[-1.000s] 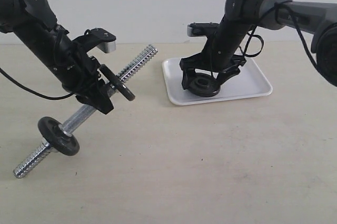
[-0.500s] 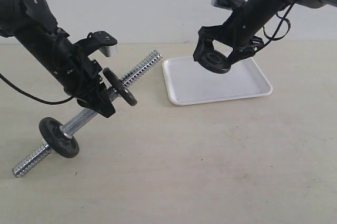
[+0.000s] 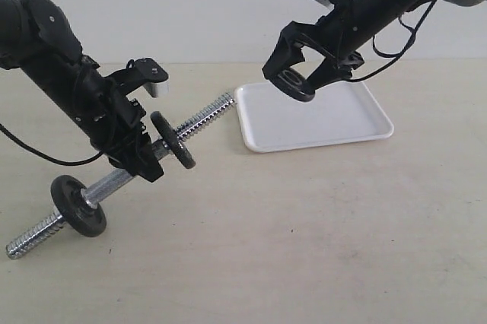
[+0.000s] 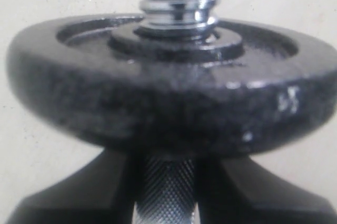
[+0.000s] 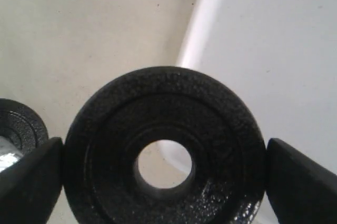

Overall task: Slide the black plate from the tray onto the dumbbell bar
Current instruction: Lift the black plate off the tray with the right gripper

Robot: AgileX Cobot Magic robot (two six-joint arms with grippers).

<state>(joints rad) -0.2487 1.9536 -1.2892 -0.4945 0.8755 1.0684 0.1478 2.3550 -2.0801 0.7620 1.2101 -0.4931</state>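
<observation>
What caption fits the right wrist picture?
Right hand grips the black plate by its rim, over the white tray edge.

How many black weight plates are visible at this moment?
3. The black plate is clamped in the right gripper above the tray's left part; a second plate sits on the dumbbell bar beside the left gripper; a third plate sits lower, near its threaded end. No others show.

Black arms [image 3: 68, 84], trailing black cables [image 3: 30, 149]
</observation>
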